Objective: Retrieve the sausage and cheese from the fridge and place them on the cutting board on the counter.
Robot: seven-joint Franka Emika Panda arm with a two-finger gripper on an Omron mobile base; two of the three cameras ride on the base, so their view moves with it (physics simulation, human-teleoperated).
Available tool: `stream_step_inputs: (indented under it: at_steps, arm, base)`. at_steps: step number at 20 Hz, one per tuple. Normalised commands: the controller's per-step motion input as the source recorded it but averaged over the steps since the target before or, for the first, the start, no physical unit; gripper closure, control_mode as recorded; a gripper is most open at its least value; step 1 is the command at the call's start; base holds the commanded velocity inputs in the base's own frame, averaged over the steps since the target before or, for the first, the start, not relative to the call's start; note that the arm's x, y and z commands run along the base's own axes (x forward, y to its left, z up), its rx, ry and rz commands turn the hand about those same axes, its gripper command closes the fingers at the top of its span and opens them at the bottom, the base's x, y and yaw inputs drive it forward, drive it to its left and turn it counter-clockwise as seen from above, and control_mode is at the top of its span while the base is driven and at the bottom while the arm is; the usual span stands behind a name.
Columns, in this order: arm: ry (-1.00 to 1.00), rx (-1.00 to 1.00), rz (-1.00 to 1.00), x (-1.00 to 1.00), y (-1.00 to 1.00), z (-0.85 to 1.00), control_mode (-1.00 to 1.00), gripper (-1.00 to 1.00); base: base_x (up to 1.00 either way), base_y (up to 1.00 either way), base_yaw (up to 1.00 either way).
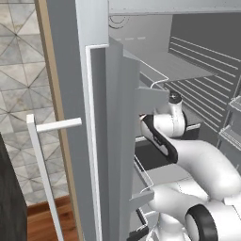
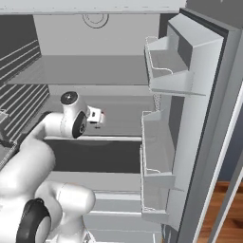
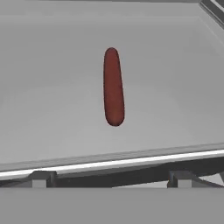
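Observation:
The fridge point(image 2: 118, 71) stands open, and my arm reaches into its grey interior. A dark red sausage point(image 3: 113, 86) lies lengthwise on a flat grey shelf point(image 3: 48, 109), a short way beyond the shelf's white front edge. My gripper point(image 3: 111, 178) is open, with its two dark fingertips point(image 3: 41, 177) spread wide just in front of that edge, nothing between them, and apart from the sausage. In the right base view my hand point(image 2: 95, 115) hovers at the middle shelf. The cheese, the cutting board and the counter are out of view.
The left fridge door point(image 1: 70, 117), with its white bar handle point(image 1: 42, 169), stands open beside my arm. The right door's bins point(image 2: 159, 142) jut in close on the other side. Another shelf point(image 2: 95, 69) sits above my hand, and ribbed walls line the interior.

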Motion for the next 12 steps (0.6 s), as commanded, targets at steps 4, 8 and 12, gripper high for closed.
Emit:
stream_step_inputs:
  at_steps: [4, 8, 12]
  arm:
    - [0.00, 0.00, 0.00, 0.59, 0.00, -0.16, -1.00, -1.00]
    - [0.00, 0.00, 0.00, 0.56, 0.00, -0.25, -1.00, -1.00]
    - [0.00, 0.00, 0.00, 0.56, 0.00, -0.20, -1.00, -1.00]
  base:
    - [0.00, 0.00, 0.00]
    - [0.00, 0.00, 0.00]
    - [0.00, 0.00, 0.00]
